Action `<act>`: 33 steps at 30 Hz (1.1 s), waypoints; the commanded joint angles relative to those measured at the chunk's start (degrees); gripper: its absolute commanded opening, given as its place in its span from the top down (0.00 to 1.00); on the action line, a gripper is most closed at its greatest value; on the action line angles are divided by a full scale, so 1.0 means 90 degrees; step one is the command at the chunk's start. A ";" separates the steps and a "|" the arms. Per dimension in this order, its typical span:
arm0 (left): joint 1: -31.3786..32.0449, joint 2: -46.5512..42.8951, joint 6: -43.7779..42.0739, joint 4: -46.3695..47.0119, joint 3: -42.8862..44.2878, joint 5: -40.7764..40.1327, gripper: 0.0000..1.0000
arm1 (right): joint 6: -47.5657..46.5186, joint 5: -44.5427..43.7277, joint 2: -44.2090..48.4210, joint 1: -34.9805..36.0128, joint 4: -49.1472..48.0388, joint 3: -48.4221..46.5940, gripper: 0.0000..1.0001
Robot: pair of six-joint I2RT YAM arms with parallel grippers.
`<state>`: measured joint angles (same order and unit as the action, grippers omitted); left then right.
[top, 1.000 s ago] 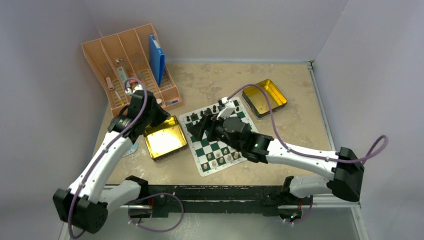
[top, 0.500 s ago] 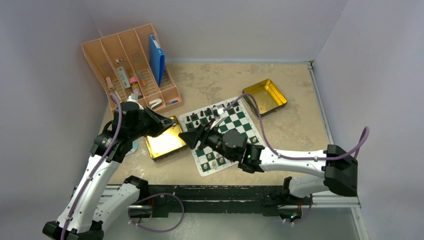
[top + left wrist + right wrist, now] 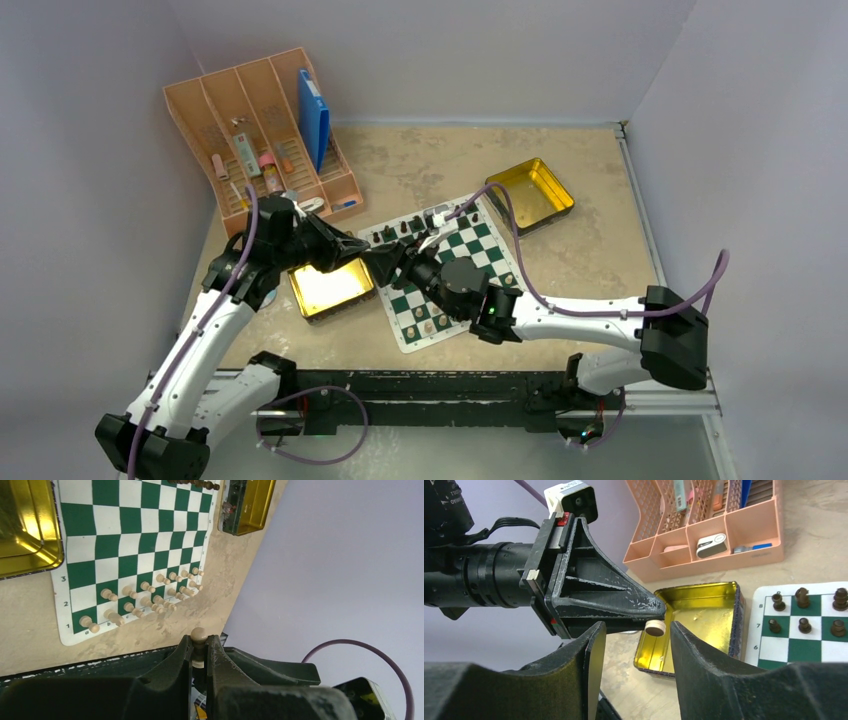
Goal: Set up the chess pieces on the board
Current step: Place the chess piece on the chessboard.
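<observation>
Chess piece point(image 3: 199, 635), tan, tight between left fingers point(image 3: 181, 662), its base between the wide-apart right fingers point(image 3: 691, 650).

We see only pawn point(image 3: 199, 634) head and base; body hidden between left gripper point(image 3: 199, 643) fingers. Board point(image 3: 835, 651) cut off at right-wrist view's right edge.

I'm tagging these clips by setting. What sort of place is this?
Probably a robot lab test cell: plain grey walls box in the tabletop, left arm and right arm mounted at its near edge, chess board laid out.
</observation>
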<state>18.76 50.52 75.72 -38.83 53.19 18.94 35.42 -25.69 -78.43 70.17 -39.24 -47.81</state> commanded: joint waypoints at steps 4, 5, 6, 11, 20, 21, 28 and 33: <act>-0.0039 0.0011 0.0388 0.0847 -0.0062 0.0548 1.00 | -0.0470 -0.0434 -0.0006 -0.0013 -0.0217 -0.0335 0.52; -0.0035 0.0011 0.0405 0.0896 -0.0060 0.0580 1.00 | -0.0530 -0.0436 -0.0028 -0.0008 -0.0233 -0.0353 0.53; -0.0039 0.0014 0.0434 0.0934 -0.0059 0.0622 1.00 | -0.0594 -0.0431 -0.0072 -0.0006 -0.0247 -0.0381 0.53; -0.0034 -0.0024 0.0486 0.1026 -0.0028 0.0752 1.00 | -0.0731 -0.0497 -0.0217 -0.0007 -0.0277 -0.0498 0.54; -0.0035 -0.0158 0.0566 0.0912 -0.0107 0.1045 1.00 | -0.1134 -0.0612 -0.0084 -0.0011 -0.0848 -0.0212 0.81; -0.0034 -0.0177 0.0566 0.0934 -0.0120 0.1088 1.00 | -0.1182 -0.0557 -0.0068 -0.0005 -0.0890 -0.0169 0.85; -0.0037 -0.0381 0.0389 0.0868 -0.0065 0.1114 0.95 | -0.1425 -0.0483 0.0010 -0.0005 -0.1098 -0.0024 0.94; -0.0034 -0.0732 0.0002 0.0898 -0.0064 0.0882 0.68 | -0.1754 -0.0048 0.0389 -0.0060 -0.1040 0.0040 0.95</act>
<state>18.13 47.40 78.35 -32.23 52.23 24.64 23.29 -28.12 -79.57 70.28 -44.80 -47.92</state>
